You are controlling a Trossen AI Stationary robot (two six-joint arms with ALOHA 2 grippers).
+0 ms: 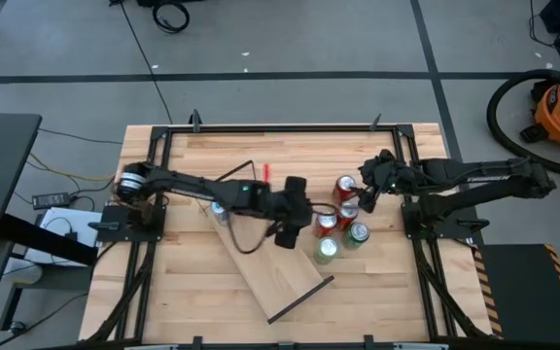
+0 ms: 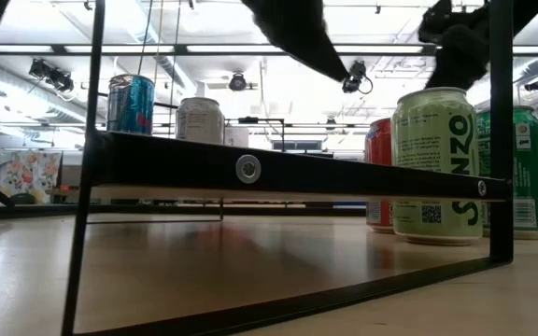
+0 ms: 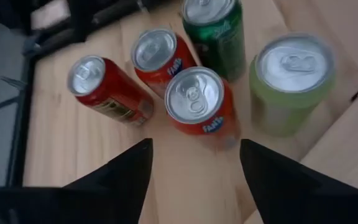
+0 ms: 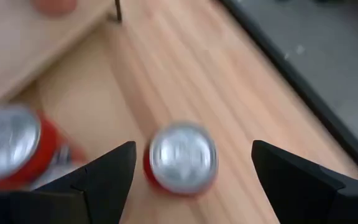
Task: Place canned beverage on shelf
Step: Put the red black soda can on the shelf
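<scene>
shelf (image 1: 278,277): pale wood plank w/ black rod end frames, lying diagonally on the slatted table (image 1: 212,165). two cans stand on the shelf's upper-left part: a blue can (image 2: 131,104) and a white can (image 2: 200,119).

can cluster sits just off the shelf's upper-right long edge, on the table. from the left wrist view: pale green can (image 3: 289,81) nearest the shelf edge, dark green can (image 3: 214,32) beside it, two orange fanta cans, near one (image 3: 197,106) and far one (image 3: 157,57), touching or nearly so, then a red can (image 3: 107,92) farthest from the shelf.

left gripper (image 3: 194,165): above the cluster, just off the shelf's right edge, looking down on the near orange can. fingers (image 3: 120,171) spread apart, nothing between them; near orange can's lower side lies in line w/ the gap, no contact seen.

right gripper (image 4: 191,165): above the cluster's far side from the shelf, over a red can (image 4: 182,158) seen top-down. fingers (image 4: 107,171) stand wide of that can on both sides, no contact, nothing held. a second red can (image 4: 11,146) is beside it, toward the shelf.
</scene>
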